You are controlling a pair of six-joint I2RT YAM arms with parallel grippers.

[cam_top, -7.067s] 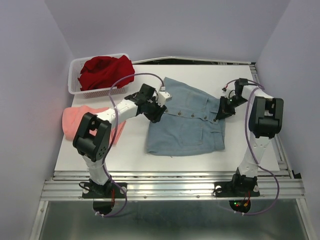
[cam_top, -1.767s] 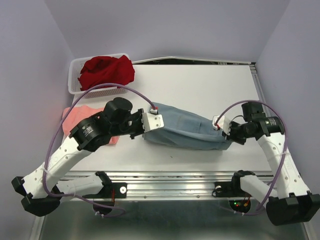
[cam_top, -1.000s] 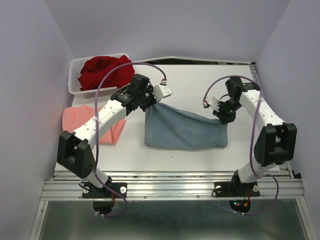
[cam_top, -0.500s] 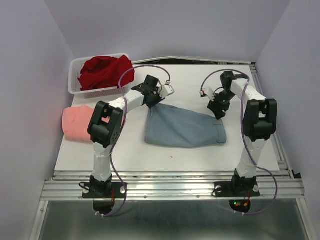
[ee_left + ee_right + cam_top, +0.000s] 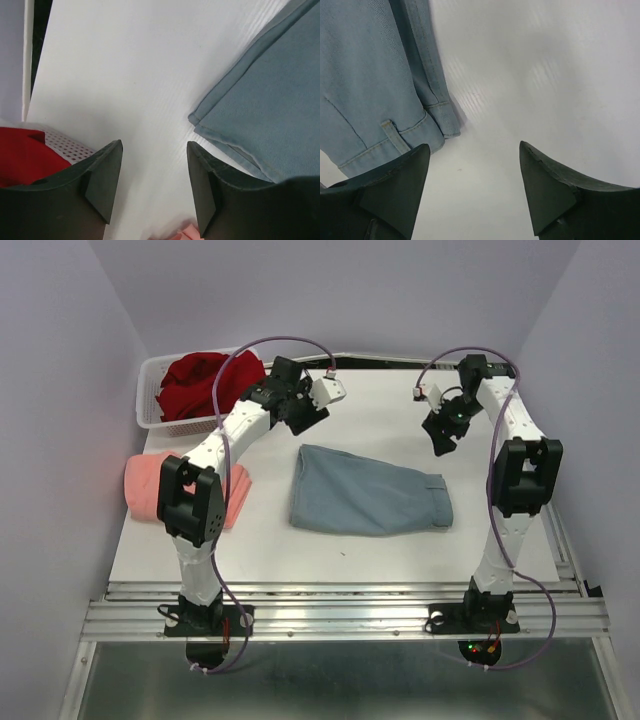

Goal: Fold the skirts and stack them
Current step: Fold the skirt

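The blue-grey skirt (image 5: 368, 498) lies folded in half on the table's middle, waistband to the right; its corner (image 5: 250, 110) and its waistband end (image 5: 395, 90) show in the wrist views. A folded salmon-pink skirt (image 5: 150, 485) rests at the left edge. The dark red skirt (image 5: 205, 380) is bunched in the basket. My left gripper (image 5: 300, 420) hovers open above the blue skirt's far left corner, holding nothing (image 5: 154, 185). Beyond the far right corner my right gripper (image 5: 440, 437) is open and empty too (image 5: 474, 185).
A white mesh basket (image 5: 150, 400) stands at the back left, its rim (image 5: 65, 145) close to the left fingers. Purple cables loop over both arms. White table (image 5: 380, 410) stretches behind the blue skirt.
Both grippers have let go of the blue skirt's upper edge, opened and risen toward the back. The skirt has dropped flat into a half fold.
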